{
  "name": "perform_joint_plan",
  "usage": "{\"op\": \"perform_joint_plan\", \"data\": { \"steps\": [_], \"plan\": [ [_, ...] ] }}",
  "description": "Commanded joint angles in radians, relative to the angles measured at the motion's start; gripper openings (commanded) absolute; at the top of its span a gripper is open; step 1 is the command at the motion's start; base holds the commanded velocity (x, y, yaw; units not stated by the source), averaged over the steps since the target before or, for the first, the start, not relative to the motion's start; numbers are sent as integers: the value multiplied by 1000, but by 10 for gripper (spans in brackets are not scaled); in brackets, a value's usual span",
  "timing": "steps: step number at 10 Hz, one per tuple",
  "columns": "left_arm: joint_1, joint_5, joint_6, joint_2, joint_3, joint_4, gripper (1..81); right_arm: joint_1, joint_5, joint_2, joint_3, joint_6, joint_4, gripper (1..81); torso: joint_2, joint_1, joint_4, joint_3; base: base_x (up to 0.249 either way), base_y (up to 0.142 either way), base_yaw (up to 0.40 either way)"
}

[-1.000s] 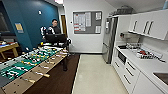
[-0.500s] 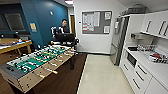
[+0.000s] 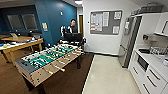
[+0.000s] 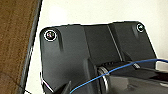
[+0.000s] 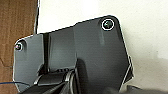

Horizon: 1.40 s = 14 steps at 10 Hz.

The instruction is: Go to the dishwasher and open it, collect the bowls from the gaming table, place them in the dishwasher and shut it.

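Observation:
The gaming table point(image 3: 23, 45) is the table-football table close on the left; another table, long with a white top and yellowish edge, stands at the far left by the blue wall. A small yellow-green thing point(image 3: 4, 46) lies on its left end; it is too small to tell whether it is one of the bowls. I cannot make out the dishwasher among the white kitchen units point(image 3: 150, 75) at the right. In both wrist views the robot's own dark plate hangs over pale floor beside brown wood floor.
A table-football table point(image 3: 47, 61) with a green field stands close on the left on the wood floor. A person point(image 3: 72, 28) stands behind it with a control rig. Pale floor point(image 3: 110, 75) runs ahead between it and the counter. A tall fridge point(image 3: 130, 40) stands at the right.
The whole head view has shifted right, so the camera has turned left. The table-football table now sits nearer the middle and more of the long white-topped table has come into view at the left.

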Motion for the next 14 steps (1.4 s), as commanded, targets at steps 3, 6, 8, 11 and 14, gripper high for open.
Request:
{"op": "perform_joint_plan", "data": {
  "steps": [3, 6, 8, 11, 14],
  "plan": [
    [-47, 53, 3, -4, -2, 2, 811, 50, -47, -2, -3, -3, -6, 811, 0, 0, 0, 0, 0, 0, 221],
    [-47, 53, 3, -5, -2, 0, 811, 50, -47, -1, 0, -3, -5, 811, 0, 0, 0, 0, 0, 0, 221],
    [-47, 53, 3, -4, -2, 0, 811, 50, -47, -2, -1, -1, -5, 811, 0, 0, 0, 0, 0, 0, 221],
    [-47, 53, 3, -4, -2, 0, 811, 50, -47, -1, -3, -1, -3, 811, 0, 0, 0, 0, 0, 0, 220],
    [-47, 53, 3, -5, -2, -1, 811, 50, -47, -2, -4, -1, -3, 811, 0, 0, 0, 0, 0, 0, 220]
  ]
}}
